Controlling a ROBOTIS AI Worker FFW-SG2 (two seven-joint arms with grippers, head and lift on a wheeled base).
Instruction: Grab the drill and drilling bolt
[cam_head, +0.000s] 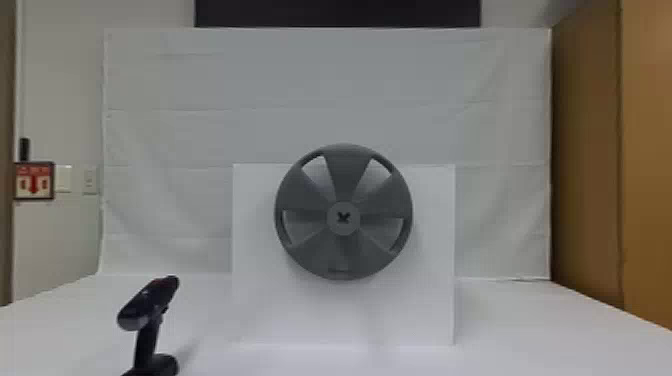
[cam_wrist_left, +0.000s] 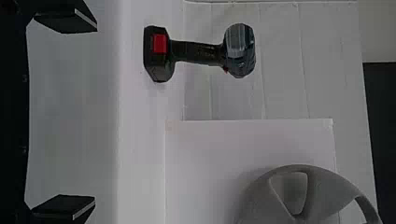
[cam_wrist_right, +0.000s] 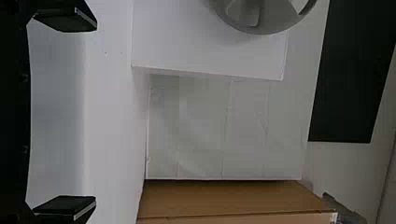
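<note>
The black drill (cam_head: 148, 320) stands upright on its battery base at the left front of the white table in the head view. In the left wrist view the drill (cam_wrist_left: 198, 52) is some way beyond my left gripper (cam_wrist_left: 65, 114), which is open with nothing between its fingers. A grey wheel (cam_head: 345, 255) is mounted on a white box, a dark cross-shaped mark at its hub; I cannot tell whether that is the bolt. My right gripper (cam_wrist_right: 65, 114) is open and holds nothing, with part of the wheel (cam_wrist_right: 266, 18) farther off.
The white box (cam_head: 345, 315) behind the wheel stands mid-table, right of the drill. A white cloth backdrop (cam_head: 325, 70) hangs behind. Brown panels (cam_head: 585, 165) rise at the right edge of the table (cam_head: 540, 325).
</note>
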